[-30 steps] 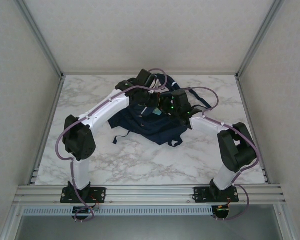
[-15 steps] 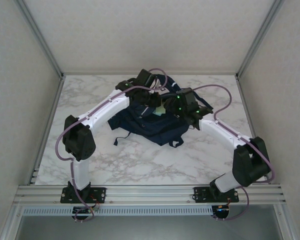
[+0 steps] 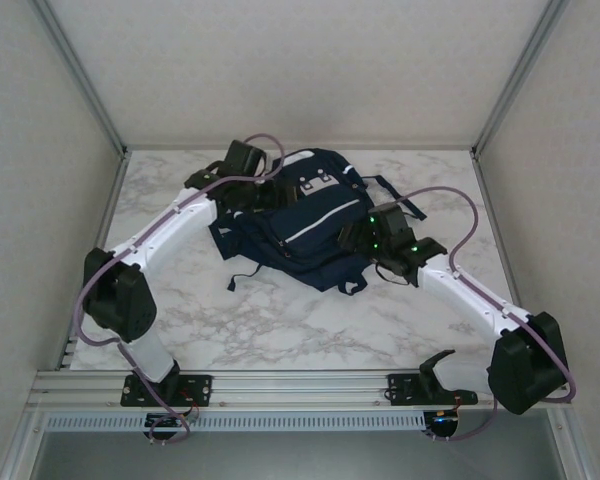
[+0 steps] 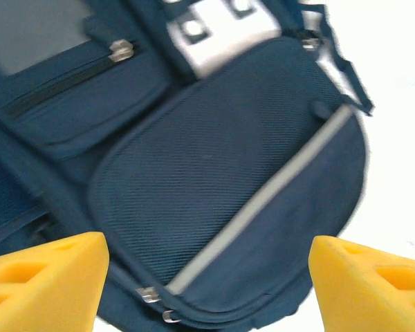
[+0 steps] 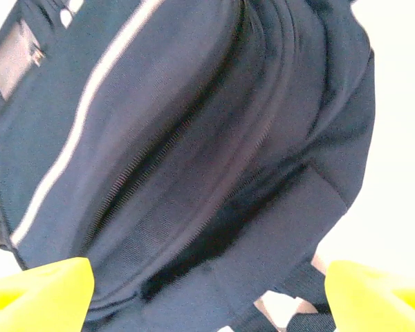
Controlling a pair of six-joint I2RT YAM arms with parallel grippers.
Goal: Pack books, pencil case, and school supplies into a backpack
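white marble table (image 3: 280, 320), pale walls (image 3: 280, 60)

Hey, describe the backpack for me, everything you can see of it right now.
The backpack is navy woven fabric with white stripes, grey and white front patches, metal zip pulls and dark straps. It lies flat, front up, on the far middle of the marble table, with straps trailing at its edges. The front-pocket zip looks shut. The left hand and right hand hover over it, open, gripping nothing.

White, grey-veined marble table (image 3: 280, 320), bearing one thing.
A large navy-blue fabric backpack (image 3: 300, 235) with white stripes lies near its far middle, apparently flat.
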